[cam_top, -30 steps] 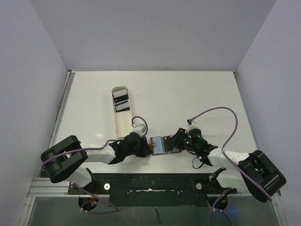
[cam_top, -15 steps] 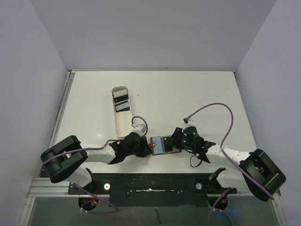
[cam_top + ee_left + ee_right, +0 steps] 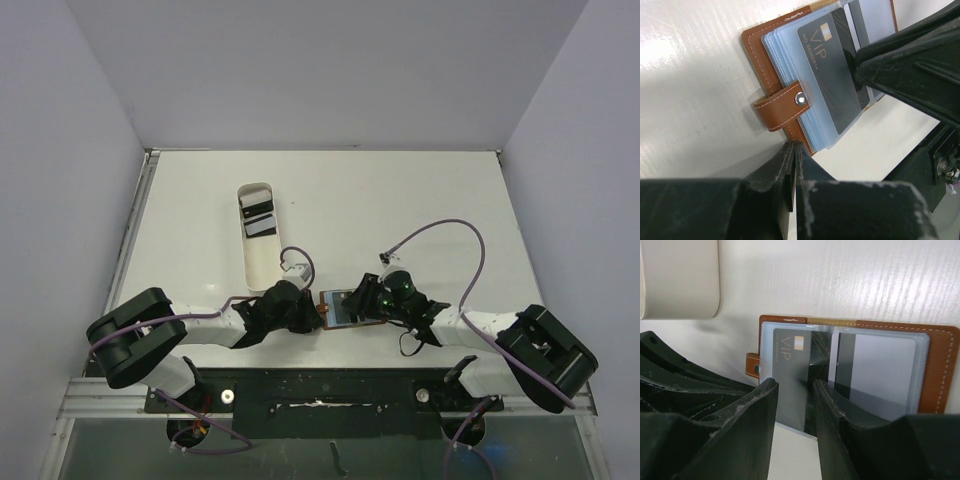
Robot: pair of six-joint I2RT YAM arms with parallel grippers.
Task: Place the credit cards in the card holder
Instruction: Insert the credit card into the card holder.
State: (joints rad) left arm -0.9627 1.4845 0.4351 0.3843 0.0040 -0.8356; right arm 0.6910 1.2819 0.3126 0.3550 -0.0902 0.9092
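The card holder (image 3: 343, 308) lies open near the table's front edge, brown leather with pale blue-grey pockets (image 3: 785, 65). A dark grey VIP credit card (image 3: 832, 70) sits in its left pocket, also in the right wrist view (image 3: 790, 370). A second card with a black stripe (image 3: 875, 365) sits in the right pocket. My left gripper (image 3: 794, 146) is shut on the holder's brown edge below the closure tab (image 3: 780, 107). My right gripper (image 3: 795, 387) is slightly open, its fingertips (image 3: 875, 55) down over the VIP card. Two more cards (image 3: 258, 218) lie in the tray.
A long white oval tray (image 3: 262, 262) stands just behind the left gripper, and its corner shows in the right wrist view (image 3: 680, 280). Purple cables loop over both arms. Walls close in the table on three sides.
My right gripper has moved left over the open card holder and now covers its right side. The left gripper and the holder have stayed in place.
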